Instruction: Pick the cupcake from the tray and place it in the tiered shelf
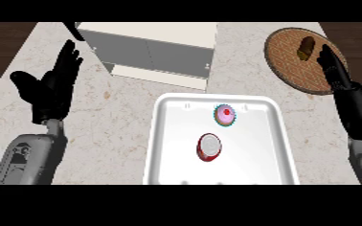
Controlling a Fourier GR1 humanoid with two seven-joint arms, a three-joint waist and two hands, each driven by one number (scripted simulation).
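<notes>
A cupcake [225, 115] with pink frosting, a red cherry and a teal wrapper stands in the upper middle of the white tray [170, 139]. The white and grey tiered shelf [159, 52] stands at the back of the counter, above the tray. My left hand [51, 86] is open at the left, fingers pointing up, well away from the tray. Over at the right edge my right hand [333, 69] is also open, fingers up, overlapping the round woven mat. Neither hand touches the cupcake.
A red and white round item [209, 147] lies in the tray just below the cupcake. A round woven mat [290, 64] at the back right carries a small brown object [307, 48]. Dark wood borders the counter's far corners.
</notes>
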